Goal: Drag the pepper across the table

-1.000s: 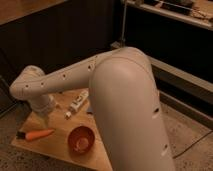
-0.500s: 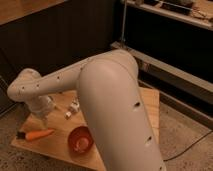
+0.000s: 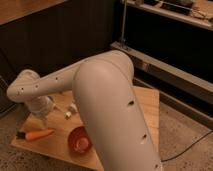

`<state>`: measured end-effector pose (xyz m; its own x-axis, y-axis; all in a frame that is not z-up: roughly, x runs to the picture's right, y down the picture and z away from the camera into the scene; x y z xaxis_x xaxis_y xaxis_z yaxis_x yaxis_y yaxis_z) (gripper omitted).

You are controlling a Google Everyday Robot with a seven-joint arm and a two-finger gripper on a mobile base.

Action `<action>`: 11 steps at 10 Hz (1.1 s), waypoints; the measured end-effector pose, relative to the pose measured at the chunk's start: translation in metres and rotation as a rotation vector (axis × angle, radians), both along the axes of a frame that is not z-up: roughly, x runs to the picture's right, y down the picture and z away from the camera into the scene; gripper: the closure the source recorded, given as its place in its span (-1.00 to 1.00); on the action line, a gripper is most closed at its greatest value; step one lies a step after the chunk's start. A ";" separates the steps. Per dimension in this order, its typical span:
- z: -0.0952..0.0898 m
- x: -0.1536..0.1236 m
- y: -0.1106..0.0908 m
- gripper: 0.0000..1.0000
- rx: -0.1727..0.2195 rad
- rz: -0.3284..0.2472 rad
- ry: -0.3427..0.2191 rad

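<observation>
Big white arm (image 3: pixel 112 115) fills foreground, reaching left over bench (image 3: pixel 148 106). Reddish-brown bowl (image 3: pixel 80 142) near front edge of bench. Pepper (image 3: pixel 36 134) lying flat at front-left corner, left of bowl, green stem end pointing left. Gripper (image 3: pixel 44 109) just behind pepper, pointing down at bench, fingers apart, pepper not in grip. Small white thing (image 3: pixel 70 111) right of gripper. Dark wall and metal shelf (image 3: pixel 165 10) behind.
</observation>
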<state>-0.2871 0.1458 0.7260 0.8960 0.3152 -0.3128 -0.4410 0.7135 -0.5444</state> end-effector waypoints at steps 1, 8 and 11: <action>0.000 0.000 0.000 -0.41 0.000 0.000 0.001; -0.001 0.001 0.013 -0.41 0.001 -0.035 -0.031; 0.004 -0.012 0.024 -0.41 -0.007 -0.066 -0.092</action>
